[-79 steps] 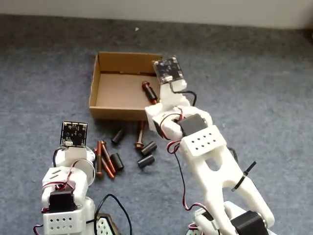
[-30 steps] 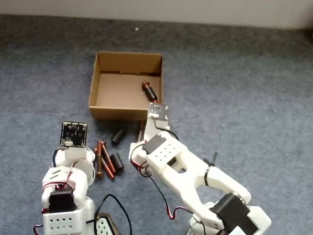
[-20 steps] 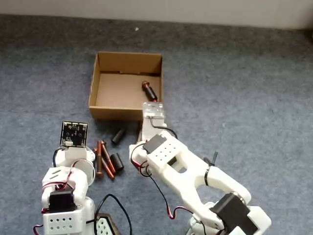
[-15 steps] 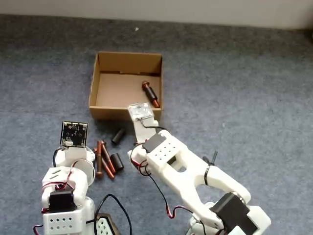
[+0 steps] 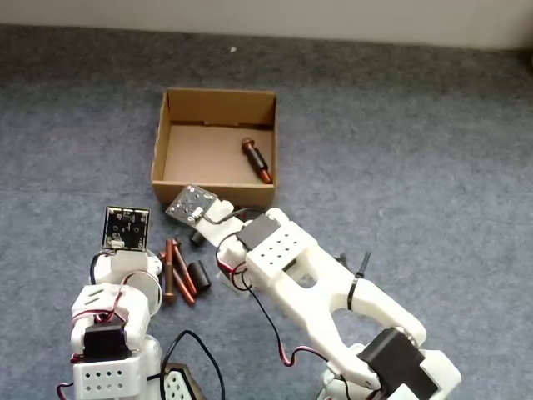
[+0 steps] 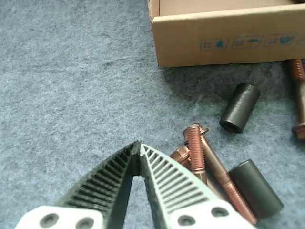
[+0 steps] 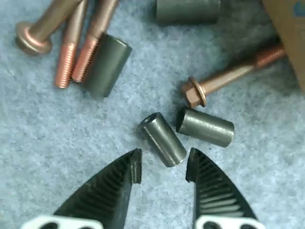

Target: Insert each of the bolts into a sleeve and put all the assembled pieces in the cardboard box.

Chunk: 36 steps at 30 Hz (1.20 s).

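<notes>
here right jaws gape empty at a sleeve (image 7: 163, 139), left jaws closed; box (image 6: 224, 24) print perhaps symbols.

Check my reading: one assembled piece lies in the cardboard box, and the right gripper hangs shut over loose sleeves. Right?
Not quite: the right gripper is open over the loose sleeves, as the right wrist view shows. The rest stands.

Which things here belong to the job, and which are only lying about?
Job: cardboard box; assembled piece inside it; loose bolts; loose sleeves; right gripper, open at one sleeve.
Lying about: small speck on the grey carpet beyond the box.
</notes>
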Tool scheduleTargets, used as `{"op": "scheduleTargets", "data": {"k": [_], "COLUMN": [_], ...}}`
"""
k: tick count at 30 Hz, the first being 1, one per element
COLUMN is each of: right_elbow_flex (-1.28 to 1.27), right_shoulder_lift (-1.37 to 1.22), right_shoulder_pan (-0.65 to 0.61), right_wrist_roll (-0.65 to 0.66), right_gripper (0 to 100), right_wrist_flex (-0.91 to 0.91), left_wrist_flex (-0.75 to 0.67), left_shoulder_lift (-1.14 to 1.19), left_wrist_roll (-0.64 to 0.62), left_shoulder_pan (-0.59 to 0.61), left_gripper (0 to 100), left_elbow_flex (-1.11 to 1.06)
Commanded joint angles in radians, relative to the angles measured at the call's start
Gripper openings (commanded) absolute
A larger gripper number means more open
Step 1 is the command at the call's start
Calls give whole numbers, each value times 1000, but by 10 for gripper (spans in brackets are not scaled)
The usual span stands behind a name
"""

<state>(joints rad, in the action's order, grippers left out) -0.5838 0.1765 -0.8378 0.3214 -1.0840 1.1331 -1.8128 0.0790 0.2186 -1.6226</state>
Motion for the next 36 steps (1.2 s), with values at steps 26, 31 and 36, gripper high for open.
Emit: {"op": "scheduleTargets", "data": {"k": [26,31,36], "right_elbow_flex": [51,24,8], "right_shoulder_lift": [-176,-174,-176], "right_shoulder_pan": [-2,1,-2], "right_wrist_roll": [17,15,-46], "right_gripper": [150,149,149], "right_wrist_flex": [61,151,153], "left_wrist_flex": [-20,-20,-20], "left_shoulder_lift": [-5,-5,-5], "left_wrist_roll": [72,72,72], "left_shoulder_pan": [7,7,7], "left_gripper": [7,7,7], "left_elbow_flex": [2,2,2]}}
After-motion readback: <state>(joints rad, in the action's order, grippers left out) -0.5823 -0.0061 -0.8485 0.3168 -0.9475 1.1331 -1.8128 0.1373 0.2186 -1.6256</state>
